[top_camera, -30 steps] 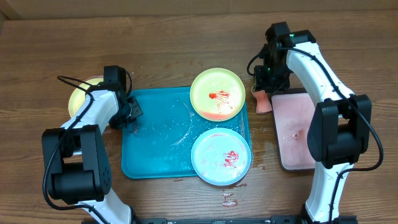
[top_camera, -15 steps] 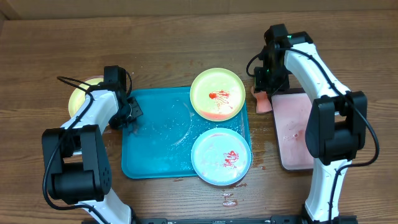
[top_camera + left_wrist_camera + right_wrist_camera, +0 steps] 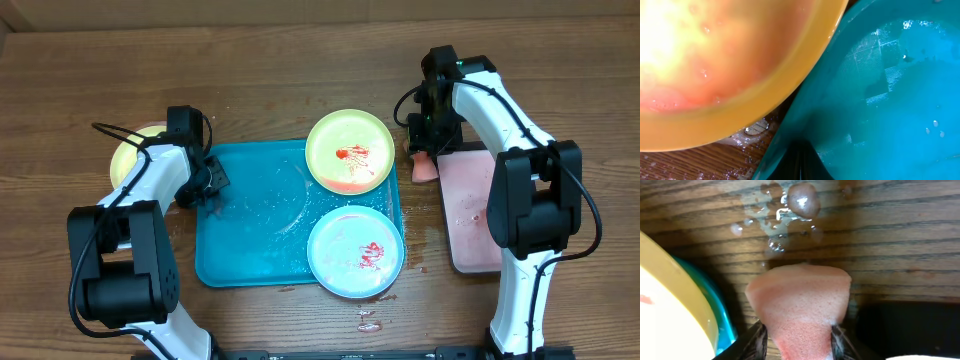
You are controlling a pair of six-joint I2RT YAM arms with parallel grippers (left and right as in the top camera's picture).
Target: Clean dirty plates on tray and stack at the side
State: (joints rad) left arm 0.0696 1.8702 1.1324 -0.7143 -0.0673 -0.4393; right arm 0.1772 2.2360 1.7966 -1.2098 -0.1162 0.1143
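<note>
Teal plastic fills the middle of the overhead view. The tray (image 3: 250, 235) carries a yellow-green plate (image 3: 349, 151) and a pale blue plate (image 3: 355, 252), both smeared red, so by my reading neither is clean yet. The left gripper (image 3: 208, 186) sits at the tray's rim with its jaws together, probably to steady the tray. A second yellow-green plate (image 3: 133, 155) lies on the table (image 3: 300, 60) just outboard of that gripper, off the tray, likely the start of the stack. The right gripper (image 3: 424, 148) is closing around a pink sponge (image 3: 422, 167), which lies just beneath it between the yellow-green plate and a black-rimmed pink tray (image 3: 475, 215).

In the left wrist view the second plate looms close above the wet tray rim. Whether the jaws actually pinch that rim I cannot tell.

In the right wrist view the sponge lies between the two still-open fingers. Water drops (image 3: 790, 210) lie on the wood ahead of the fingertips, and the plate's edge is just to one side, so a wiping pass looks near.
</note>
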